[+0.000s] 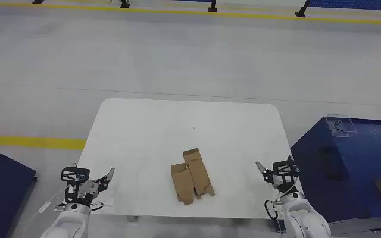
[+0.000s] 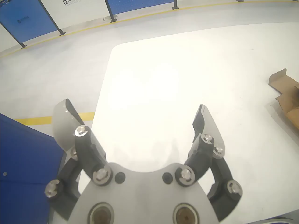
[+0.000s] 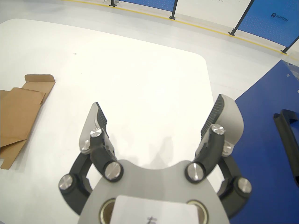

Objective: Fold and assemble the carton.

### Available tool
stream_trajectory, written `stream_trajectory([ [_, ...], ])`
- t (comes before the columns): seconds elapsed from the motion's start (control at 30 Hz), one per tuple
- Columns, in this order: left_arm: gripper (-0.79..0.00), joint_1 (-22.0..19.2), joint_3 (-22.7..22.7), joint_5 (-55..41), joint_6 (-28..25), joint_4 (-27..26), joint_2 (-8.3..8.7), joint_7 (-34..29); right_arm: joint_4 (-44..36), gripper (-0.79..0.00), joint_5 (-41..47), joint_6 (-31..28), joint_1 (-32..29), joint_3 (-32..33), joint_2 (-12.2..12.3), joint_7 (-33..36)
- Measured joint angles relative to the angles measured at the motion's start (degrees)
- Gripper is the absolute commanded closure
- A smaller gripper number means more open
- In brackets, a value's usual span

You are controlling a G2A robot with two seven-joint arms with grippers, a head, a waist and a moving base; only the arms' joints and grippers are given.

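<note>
the left hand (image 2: pixel 135 107) hovers over the near left corner of the desk (image 1: pixel 178 125), fingers spread wide and holding nothing. the carton (image 1: pixel 191 180) lies flat on the desk, by the middle of its near edge. the right hand (image 3: pixel 158 101) hangs over the near right corner, also wide open and empty.

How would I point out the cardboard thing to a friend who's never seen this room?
Find the white table on the grey floor. Near its edge closest to the robot lies the carton: flat, brown, flaps loose, unlike the blue bin beside the table.
</note>
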Motion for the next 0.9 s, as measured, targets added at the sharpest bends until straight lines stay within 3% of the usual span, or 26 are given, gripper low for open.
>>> stream_trajectory([
  [0.3, -0.785, 0.0, 0.1, -0.4, -0.3, -0.1, -0.03, -0.3, 0.0, -0.785, 0.0, 0.0, 0.0, 0.0, 0.0, 0.0],
  [0.37, -0.785, -0.1, 0.8, -4.6, -2.5, -1.7, -0.25, -3.6, 0.0, -0.785, 0.0, 0.0, 0.0, 0.0, 0.0, 0.0],
  [0.5, -0.785, -1.3, 1.2, -22.9, -5.9, -7.6, -0.72, -15.1, 0.0, -0.785, 0.0, 0.0, 0.0, 0.0, 0.0, 0.0],
  [0.63, -0.785, -4.9, 1.4, -48.2, -6.5, -9.9, -0.87, -31.9, 0.0, -0.785, 0.0, 0.0, 0.0, 0.0, 0.0, 0.0],
  [0.77, -0.785, -12.5, 3.0, -72.7, -2.8, -3.9, -0.74, -51.1, 0.0, -0.785, 0.0, 0.0, 0.0, 0.0, 0.0, 0.0],
  [0.9, -0.785, -19.8, 8.4, -83.3, -1.9, 4.9, -1.11, -60.3, 0.0, -0.785, 0.0, 0.0, 0.0, 0.0, 0.0, 0.0],
])
